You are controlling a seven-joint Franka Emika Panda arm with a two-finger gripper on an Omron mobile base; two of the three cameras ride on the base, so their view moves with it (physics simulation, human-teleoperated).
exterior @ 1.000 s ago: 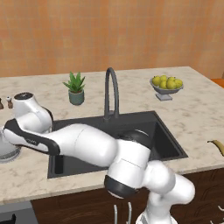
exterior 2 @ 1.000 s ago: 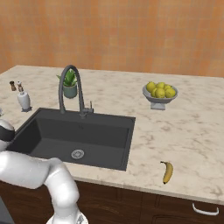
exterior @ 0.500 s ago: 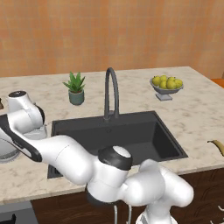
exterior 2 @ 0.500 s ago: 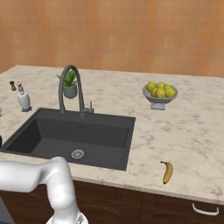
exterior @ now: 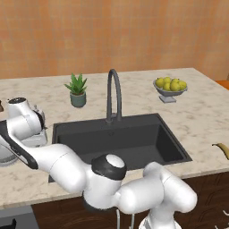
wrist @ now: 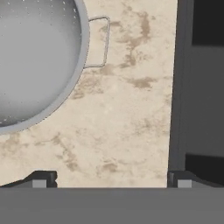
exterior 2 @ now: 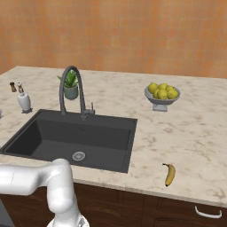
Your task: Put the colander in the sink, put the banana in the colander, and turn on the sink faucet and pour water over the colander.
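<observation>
The colander [wrist: 35, 57], a perforated silvery bowl with a wire side handle [wrist: 99, 41], fills the hand view's upper left. My gripper [wrist: 111, 179] is open above bare counter between the colander and the sink's rim [wrist: 177, 87], holding nothing. In the left base view my arm reaches far left, the hand hovering just right of the colander [exterior: 5, 155]. The dark grey sink [exterior: 120, 138] [exterior 2: 75, 137] is empty, with the gooseneck sink faucet [exterior: 114, 96] [exterior 2: 71, 91] behind it. The banana [exterior 2: 170, 174] [exterior: 222, 150] lies on the counter right of the sink.
A footed grey bowl of yellow-green fruits [exterior 2: 162, 94] [exterior: 170, 88] stands at the back right. A potted plant [exterior: 77, 89] [exterior 2: 70, 85] sits behind the faucet. A white soap dispenser [exterior 2: 24, 101] stands left of the sink.
The arm's elbow has swung further left and lower, and the hand has settled a little lower beside the colander. The jaws have stayed open.
</observation>
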